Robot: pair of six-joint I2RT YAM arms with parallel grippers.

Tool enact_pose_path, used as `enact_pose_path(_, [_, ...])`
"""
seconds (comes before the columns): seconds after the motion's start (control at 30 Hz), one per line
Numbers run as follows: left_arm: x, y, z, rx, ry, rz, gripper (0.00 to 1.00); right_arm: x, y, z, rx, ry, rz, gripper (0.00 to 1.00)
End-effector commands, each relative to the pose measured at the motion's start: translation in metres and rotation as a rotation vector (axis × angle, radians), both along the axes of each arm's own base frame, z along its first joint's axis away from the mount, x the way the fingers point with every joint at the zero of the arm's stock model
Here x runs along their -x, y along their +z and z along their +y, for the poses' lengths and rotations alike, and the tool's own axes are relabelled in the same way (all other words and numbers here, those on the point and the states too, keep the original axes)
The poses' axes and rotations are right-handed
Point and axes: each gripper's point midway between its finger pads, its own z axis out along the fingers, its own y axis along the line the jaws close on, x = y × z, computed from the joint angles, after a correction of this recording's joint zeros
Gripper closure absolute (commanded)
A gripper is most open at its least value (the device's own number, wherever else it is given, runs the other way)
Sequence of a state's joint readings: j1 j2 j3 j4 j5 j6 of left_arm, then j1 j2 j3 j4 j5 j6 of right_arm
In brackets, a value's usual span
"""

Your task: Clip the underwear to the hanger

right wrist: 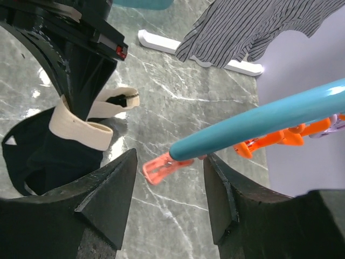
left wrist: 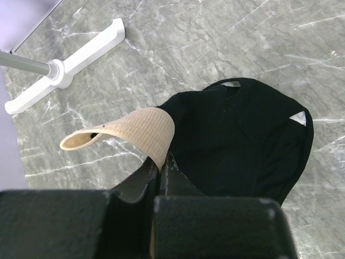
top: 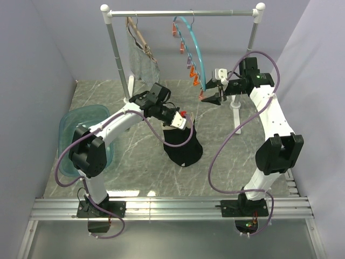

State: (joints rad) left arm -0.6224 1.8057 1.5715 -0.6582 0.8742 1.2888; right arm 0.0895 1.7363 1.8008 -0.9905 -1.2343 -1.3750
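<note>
Pale lilac walls (top: 38,59) enclose a grey-green marbled surface (top: 135,178) under even, soft light. A white-posted garment rack (top: 183,13) with a metal crossbar stands at the far side; aluminium rails (top: 172,208) run along the near edge. A teal tub (top: 70,129) sits left.

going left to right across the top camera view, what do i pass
teal tub → grey cloth on the wooden hanger → underwear → right gripper. Left out, overlapping the underwear: teal hanger, left gripper.
</note>
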Motion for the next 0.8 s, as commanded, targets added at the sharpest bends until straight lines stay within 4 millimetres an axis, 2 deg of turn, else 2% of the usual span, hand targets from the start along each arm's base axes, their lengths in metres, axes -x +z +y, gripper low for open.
enact_pose_path(0.0, [-0.003, 0.019, -0.009, 0.051, -0.025, -0.026, 1.00, 0.010, 0.012, 0.003, -0.018, 0.011, 0.021, 0.39])
enact_pose_path(0.03, [-0.002, 0.018, -0.008, 0.050, -0.030, -0.022, 1.00, 0.012, 0.013, 0.002, -0.018, 0.007, 0.023, 0.35])
enact_pose_path(0.17, [0.003, 0.016, -0.007, 0.051, -0.049, -0.016, 1.00, 0.021, 0.003, -0.001, -0.013, 0.010, 0.006, 0.33])
enact_pose_path(0.5, [0.006, 0.017, -0.009, 0.053, -0.070, -0.004, 1.00, 0.015, -0.002, -0.001, 0.012, 0.062, -0.077, 0.25])
enact_pose_path(0.77, [0.004, 0.015, -0.012, 0.060, -0.066, 0.003, 1.00, 0.006, 0.008, 0.003, -0.011, 0.061, -0.065, 0.23])
